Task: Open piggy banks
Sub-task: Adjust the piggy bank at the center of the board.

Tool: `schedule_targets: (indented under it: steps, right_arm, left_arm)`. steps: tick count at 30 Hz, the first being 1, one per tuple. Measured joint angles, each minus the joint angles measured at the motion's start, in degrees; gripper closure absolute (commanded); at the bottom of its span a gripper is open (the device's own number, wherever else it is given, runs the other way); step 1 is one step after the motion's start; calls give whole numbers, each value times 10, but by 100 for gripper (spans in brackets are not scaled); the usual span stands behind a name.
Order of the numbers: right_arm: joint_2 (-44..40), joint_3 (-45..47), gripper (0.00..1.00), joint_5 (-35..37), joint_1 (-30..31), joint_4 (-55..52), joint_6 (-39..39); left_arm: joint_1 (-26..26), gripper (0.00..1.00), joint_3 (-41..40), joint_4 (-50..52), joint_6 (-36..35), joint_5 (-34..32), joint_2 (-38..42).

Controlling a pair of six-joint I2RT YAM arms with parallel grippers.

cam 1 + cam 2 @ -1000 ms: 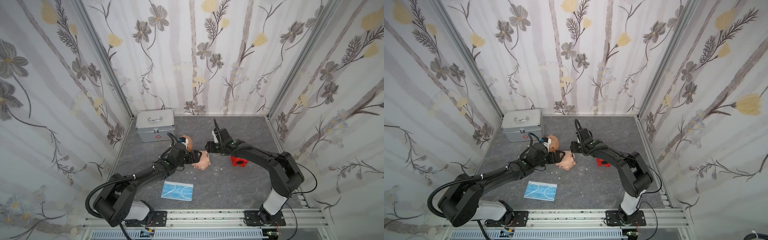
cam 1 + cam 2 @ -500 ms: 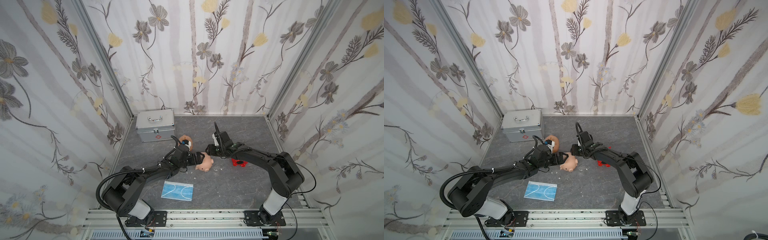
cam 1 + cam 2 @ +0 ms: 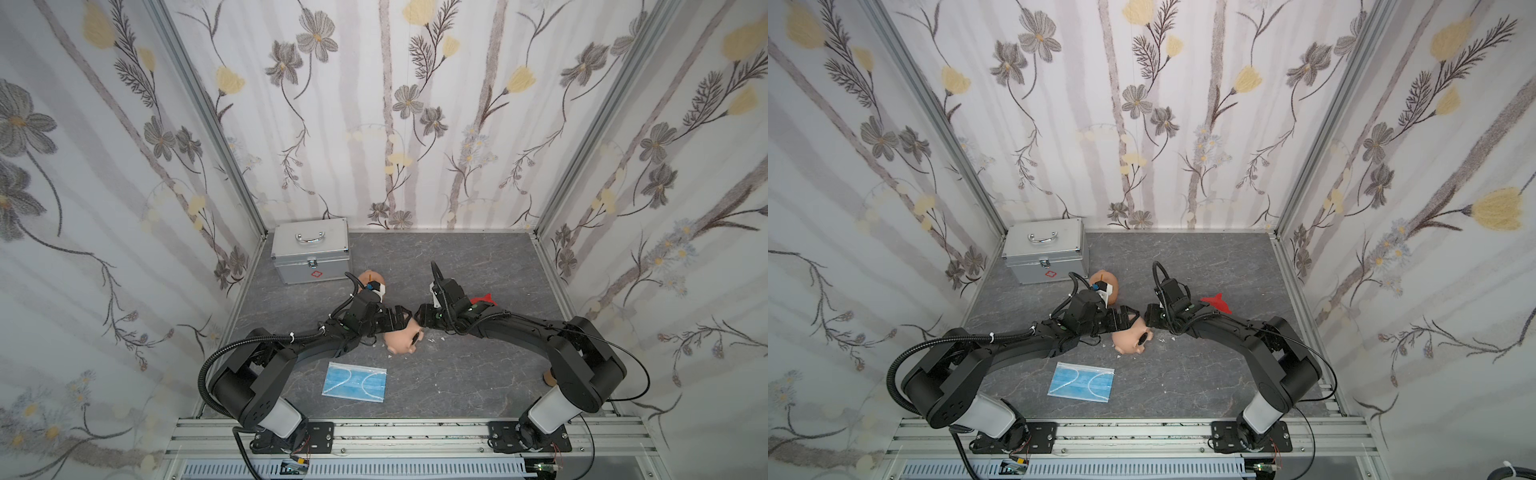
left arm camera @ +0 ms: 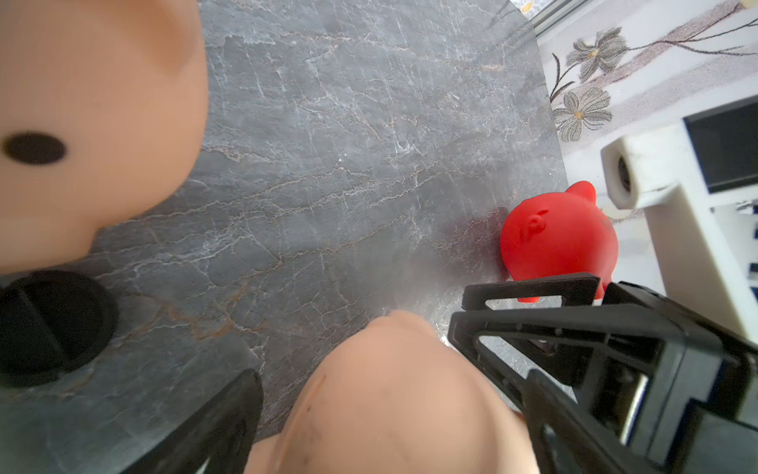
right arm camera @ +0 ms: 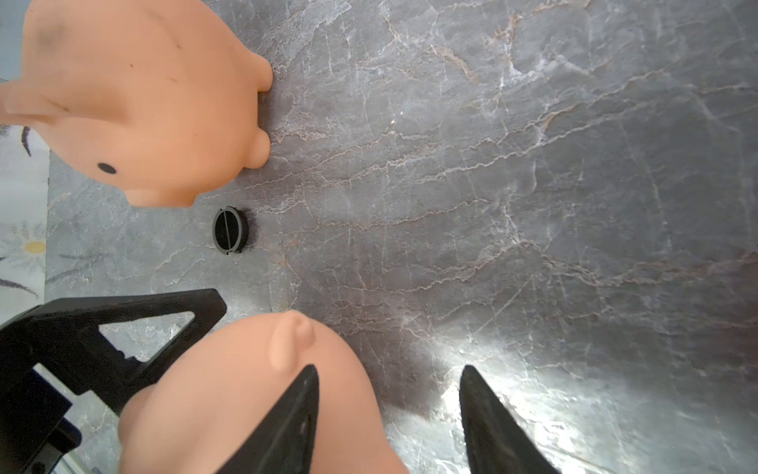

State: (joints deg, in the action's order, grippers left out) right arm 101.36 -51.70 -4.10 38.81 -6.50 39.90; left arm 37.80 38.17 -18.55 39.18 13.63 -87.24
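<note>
A peach piggy bank [image 3: 401,340] [image 3: 1133,343] lies on its side mid-table, a black oval showing on its upper side. My left gripper [image 3: 400,318] [image 4: 389,390] is open, its jaws on either side of this pig [image 4: 393,410] with a gap at one finger [image 4: 221,418]. My right gripper [image 3: 420,322] [image 5: 389,369] is open with part of the pig and table between its fingers; one finger [image 5: 287,418] lies against the pig [image 5: 246,394]. A second peach piggy bank [image 3: 369,277] [image 5: 123,94] stands behind my left wrist. The red piggy bank [image 3: 482,298] [image 4: 558,238] stands behind my right arm.
A loose black round plug [image 5: 229,230] [image 4: 45,324] lies on the table beside the second peach pig. A silver metal case [image 3: 311,255] stands in the back left corner. A blue face mask [image 3: 355,382] lies flat near the front edge.
My left gripper slid forward so its jaws straddle the lying pig, which shifted slightly toward the front. My right gripper's jaws narrowed a little and stayed at the pig's side.
</note>
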Motion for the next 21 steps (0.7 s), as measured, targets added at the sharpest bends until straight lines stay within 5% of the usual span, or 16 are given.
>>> schedule_targets:
  steps: [21]
  right_arm:
    - [-29, 47, 45, 27, 18, 28, 13]
  left_arm:
    - [0, 0, -17, 30, -38, 27, 24]
